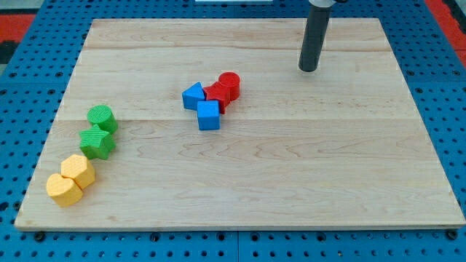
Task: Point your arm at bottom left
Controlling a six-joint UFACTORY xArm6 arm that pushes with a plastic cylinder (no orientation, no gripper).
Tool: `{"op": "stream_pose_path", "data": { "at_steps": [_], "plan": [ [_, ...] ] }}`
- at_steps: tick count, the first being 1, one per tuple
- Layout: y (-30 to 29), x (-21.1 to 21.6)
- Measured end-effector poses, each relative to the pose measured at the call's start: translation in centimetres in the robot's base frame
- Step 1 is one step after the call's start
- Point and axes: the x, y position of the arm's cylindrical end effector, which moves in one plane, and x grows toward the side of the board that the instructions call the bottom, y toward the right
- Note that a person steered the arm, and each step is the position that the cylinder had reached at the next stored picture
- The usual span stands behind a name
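My tip (309, 69) rests on the wooden board (291, 182) near the view's top right, well to the right of the middle cluster. That cluster holds a red cylinder (229, 84), a red block (215, 95), a blue triangular block (192, 96) and a blue cube (208, 115), all touching or nearly so. At the view's left stand a green cylinder (101, 117) and a green block (97, 143). Below them, near the board's bottom left corner, lie a yellow hexagonal block (78, 171) and a yellow block (62, 189).
The board lies on a blue pegboard surface (22, 109) with rows of holes. A red area (14, 18) shows at the view's top left and top right corners.
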Motion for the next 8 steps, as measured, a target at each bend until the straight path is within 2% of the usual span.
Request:
{"op": "stream_pose_path", "data": {
  "at_steps": [1,2,4,6,8],
  "plan": [
    [0.0,0.0],
    [-3.7,-0.3],
    [-3.5,0.3],
    [-2.2,13.3],
    [-10.1,25.7]
  ]
}}
